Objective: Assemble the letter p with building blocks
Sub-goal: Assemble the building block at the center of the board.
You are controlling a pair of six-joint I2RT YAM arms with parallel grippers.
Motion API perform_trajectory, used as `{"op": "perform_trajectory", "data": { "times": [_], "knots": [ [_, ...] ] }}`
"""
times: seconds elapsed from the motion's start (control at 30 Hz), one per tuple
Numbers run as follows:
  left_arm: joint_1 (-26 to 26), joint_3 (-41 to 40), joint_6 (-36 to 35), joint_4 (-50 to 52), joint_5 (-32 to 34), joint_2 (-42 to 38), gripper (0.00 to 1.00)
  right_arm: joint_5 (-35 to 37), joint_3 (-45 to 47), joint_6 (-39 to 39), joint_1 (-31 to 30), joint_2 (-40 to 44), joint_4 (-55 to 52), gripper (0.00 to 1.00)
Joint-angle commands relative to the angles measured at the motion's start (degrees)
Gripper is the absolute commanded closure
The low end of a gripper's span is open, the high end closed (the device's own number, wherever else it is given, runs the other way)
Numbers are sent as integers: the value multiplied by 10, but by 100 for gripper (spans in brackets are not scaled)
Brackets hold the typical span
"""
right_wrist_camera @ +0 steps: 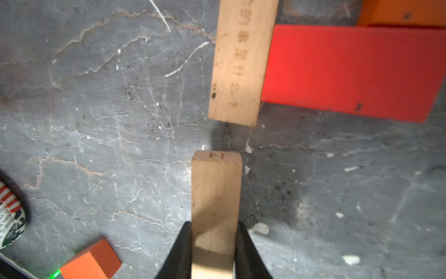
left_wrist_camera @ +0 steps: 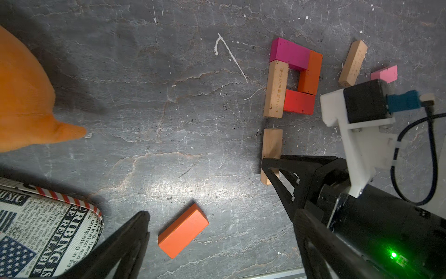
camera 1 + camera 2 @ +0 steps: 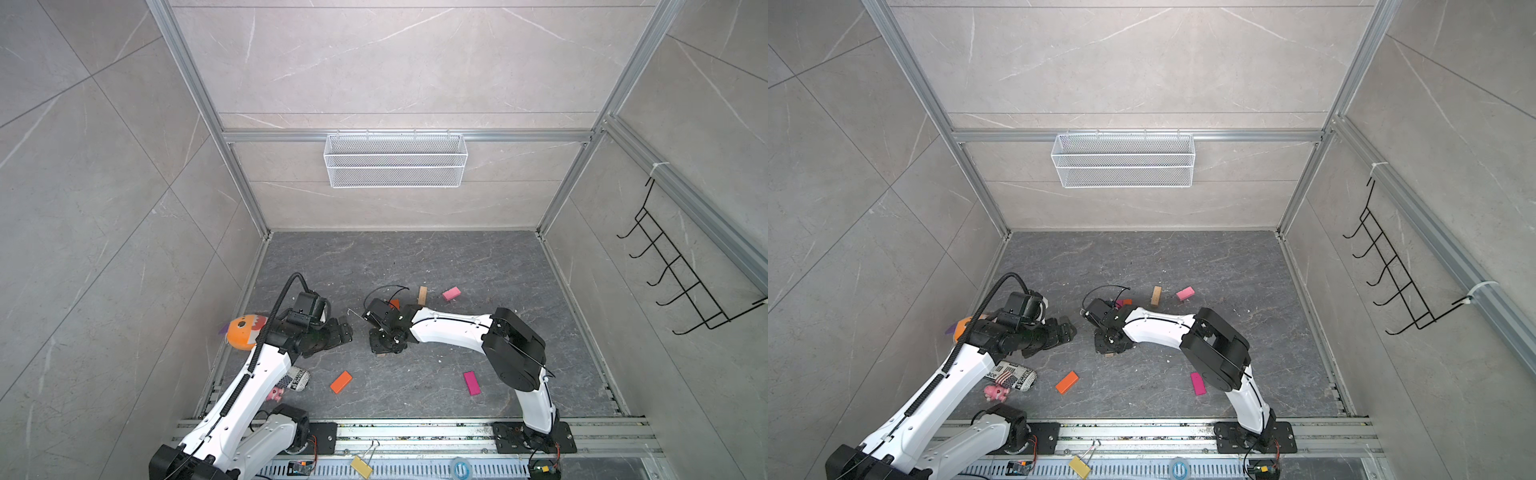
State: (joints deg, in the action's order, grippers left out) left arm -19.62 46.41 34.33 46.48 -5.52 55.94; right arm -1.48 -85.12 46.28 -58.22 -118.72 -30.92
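The right gripper (image 1: 214,227) is clamped on one end of a tan wooden block (image 1: 216,188). At 12 o'clock from it, in line and a narrow gap apart, lies the upper stem block (image 1: 241,62) of the letter p (image 2: 277,79). Its loop is a red block (image 1: 350,70), an orange block (image 2: 311,72) and a magenta block (image 2: 289,53), each touching the next. The left gripper (image 2: 222,215) hangs at 9 o'clock, jaws spread wide, holding nothing. In a top view, a loose orange block (image 3: 341,382) lies at 7 o'clock, a loose magenta block (image 3: 471,383) at 4 o'clock, and a spare tan block (image 3: 422,295) and a light pink block (image 3: 451,293) near 1 o'clock.
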Motion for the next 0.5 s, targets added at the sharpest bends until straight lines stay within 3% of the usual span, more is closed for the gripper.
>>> {"op": "perform_trajectory", "data": {
  "times": [0.0,0.47],
  "knots": [
    [3,18,-2,5,7,0,4,12,-25,-7,-3,-22,-32,78],
    [4,14,-2,-1,1,4,4,41,-39,3,-2,-36,-50,75]
  ]
}}
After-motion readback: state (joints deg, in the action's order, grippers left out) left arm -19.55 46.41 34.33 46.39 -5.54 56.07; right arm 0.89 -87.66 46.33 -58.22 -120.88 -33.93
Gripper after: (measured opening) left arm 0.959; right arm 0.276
